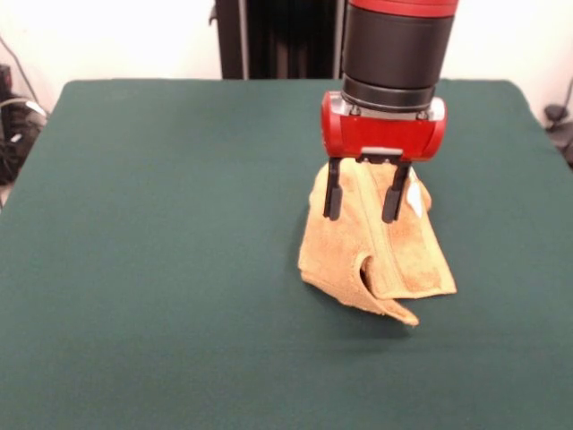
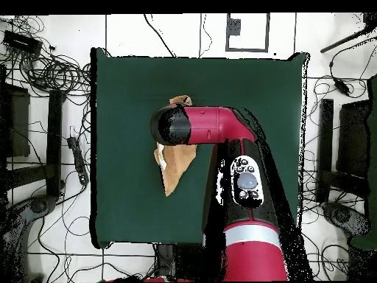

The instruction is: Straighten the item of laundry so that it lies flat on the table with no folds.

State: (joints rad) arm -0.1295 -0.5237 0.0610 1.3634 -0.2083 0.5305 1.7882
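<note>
Towel (image 1: 376, 260), orange-tan terry cloth, sits bunched in a loose heap rather than flat, a little right of centre in the front view and toward the far half of the dark green surface (image 1: 161, 269). Its upper part rises in a peak under the arm, and the cloth falls from there in a broad slope toward the camera. A woven band runs down the slope as a raised seam. The lower edge curls over itself, one corner lifting in a small flap with a shadow beneath it. A small white label (image 1: 414, 199) shows on the right side of the peak. From overhead, the towel (image 2: 175, 163) appears as a tapering wedge, mostly covered by the arm, with a scrap of cloth poking out on the other side of the wrist.

Directly above the peak hangs the gripper (image 1: 362, 215), red-bodied with two thin black fingers (image 1: 333, 190) pointing straight down. They stand spread apart, with the top of the cloth behind and between them; they are released, not pinching it.

The red and black arm (image 2: 243, 184) reaches across the surface from the overhead view's bottom edge.
</note>
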